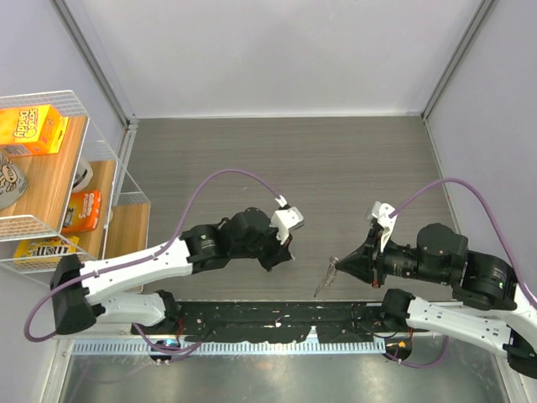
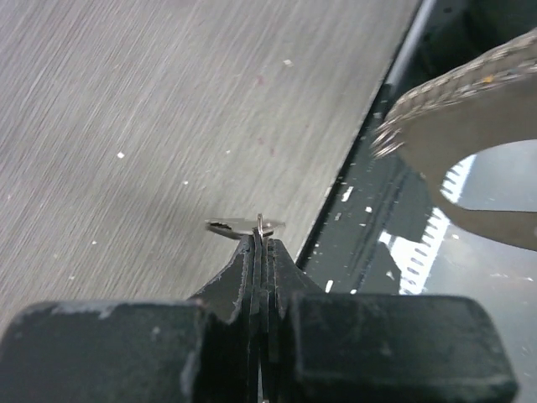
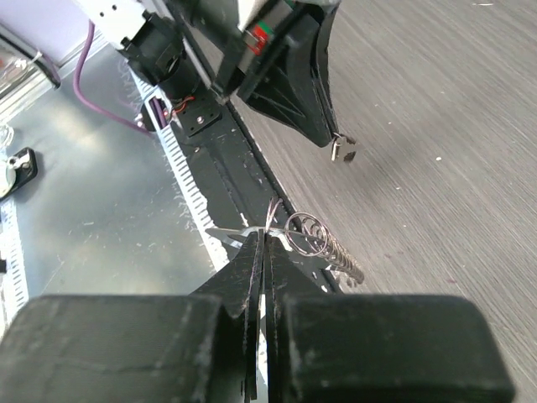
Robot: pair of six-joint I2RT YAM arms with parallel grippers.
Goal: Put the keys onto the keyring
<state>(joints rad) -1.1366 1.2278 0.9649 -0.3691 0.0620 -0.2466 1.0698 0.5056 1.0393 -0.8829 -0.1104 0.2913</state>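
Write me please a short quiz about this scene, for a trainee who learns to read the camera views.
1. True or false: the right tool is shut on the keyring.
2. What does the left tool pinch? A) a small silver key B) a pen C) a spoon
3. Fill in: in the top view, the wire shelf stands at the ___ edge of the picture.

Key: 1 true; 2 A; 3 left.
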